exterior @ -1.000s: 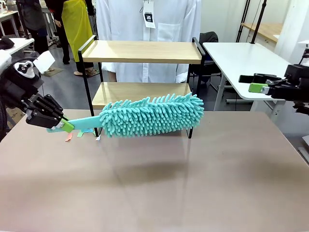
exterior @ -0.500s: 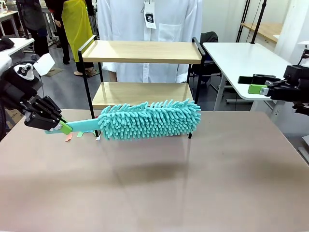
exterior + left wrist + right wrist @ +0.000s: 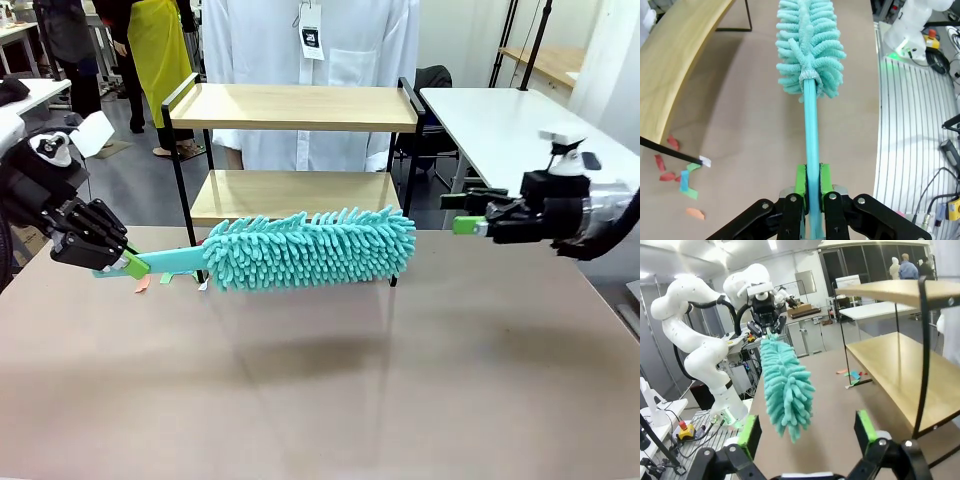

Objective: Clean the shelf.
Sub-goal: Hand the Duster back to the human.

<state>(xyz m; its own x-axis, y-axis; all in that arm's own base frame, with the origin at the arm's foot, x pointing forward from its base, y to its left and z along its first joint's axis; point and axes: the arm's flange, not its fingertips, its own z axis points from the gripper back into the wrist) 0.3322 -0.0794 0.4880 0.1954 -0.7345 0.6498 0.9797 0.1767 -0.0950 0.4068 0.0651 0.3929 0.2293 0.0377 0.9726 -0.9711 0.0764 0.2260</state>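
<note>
The shelf [image 3: 290, 107] stands at the table's far side, two light wooden boards in a black frame. My left gripper [image 3: 125, 265] is shut on the flat handle of a teal fluffy duster [image 3: 310, 248], whose head lies level in front of the lower board. In the left wrist view my gripper [image 3: 812, 177] pinches the handle, the duster head [image 3: 810, 50] points away, and a shelf board [image 3: 675, 65] runs along the left. My right gripper [image 3: 465, 222] hangs open, right of the shelf's right end. From the right wrist, that gripper [image 3: 807, 432] faces the duster [image 3: 785, 390] with the shelf [image 3: 890, 365] beside it.
Small coloured paper scraps [image 3: 150, 280] lie on the brown table [image 3: 320, 390] by the shelf's left foot, and show as paper scraps [image 3: 682, 177] from the left wrist. A person in a white coat [image 3: 310, 60] stands behind the shelf. A white table [image 3: 510, 120] is at back right.
My right arm has swung left from the picture's right edge toward the shelf's right end, jaws still open. The duster's head dropped slightly to level a second ago, then held still.
</note>
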